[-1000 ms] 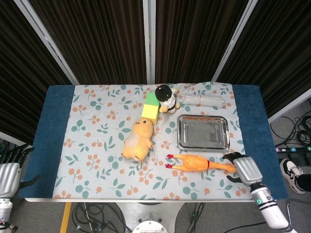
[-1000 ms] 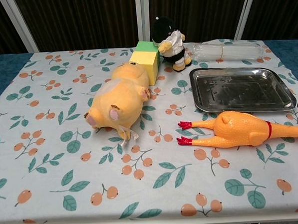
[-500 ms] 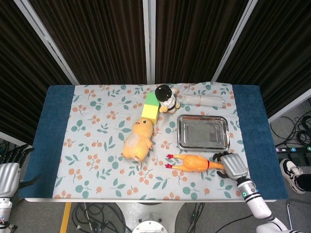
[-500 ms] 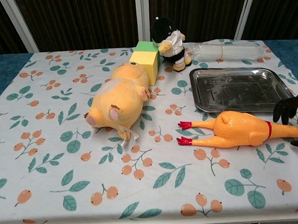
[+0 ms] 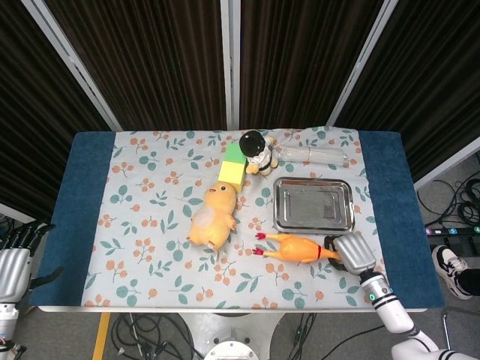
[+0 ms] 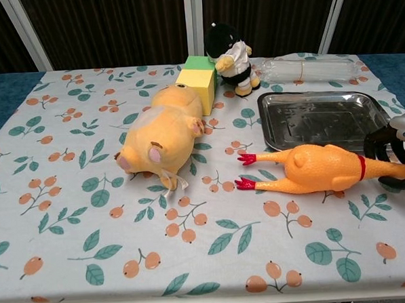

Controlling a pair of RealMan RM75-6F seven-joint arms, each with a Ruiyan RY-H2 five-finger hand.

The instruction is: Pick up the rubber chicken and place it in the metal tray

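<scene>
Chest view: right hand (image 6: 395, 152) grasps the rubber chicken (image 6: 311, 169) by its neck beside the metal tray (image 6: 323, 121); left hand (image 5: 13, 264) hangs released.

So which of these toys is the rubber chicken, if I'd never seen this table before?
Find the shiny rectangular metal tray on the right side of the floral tablecloth. Just in front of it lies the long orange rubber chicken, the robot's right hand at its head end. Unlike the plump yellow plush duck beside it, it is skinny and glossy, with red feet.
</scene>
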